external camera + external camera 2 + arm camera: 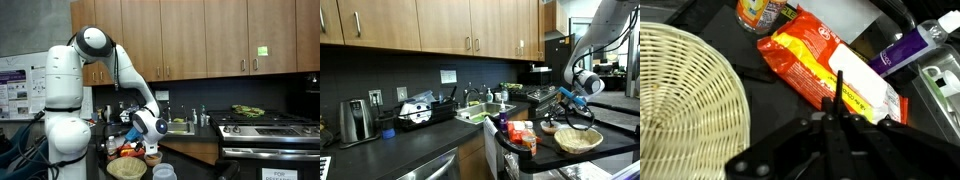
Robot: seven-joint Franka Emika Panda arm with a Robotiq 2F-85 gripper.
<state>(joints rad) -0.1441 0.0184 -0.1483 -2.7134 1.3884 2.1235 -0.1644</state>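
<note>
My gripper (838, 82) is shut, its fingers holding one thin dark stick between them. It hovers beside an orange-red pack with a white panel that lies on the dark counter. A round wicker basket (680, 100) sits just to the left of the pack. A purple-labelled bottle stands to the right of the pack, and a jar with an orange label (762, 12) stands beyond it. In both exterior views the gripper (578, 105) (152, 140) hangs low over the counter near the basket (578, 140) (127, 167).
A steel sink (485, 113) and a dish rack (425, 112) stand along the back counter, with a kettle (357, 120) further off. A stove (265, 126) stands beside the counter. Wooden cabinets (200, 35) hang overhead.
</note>
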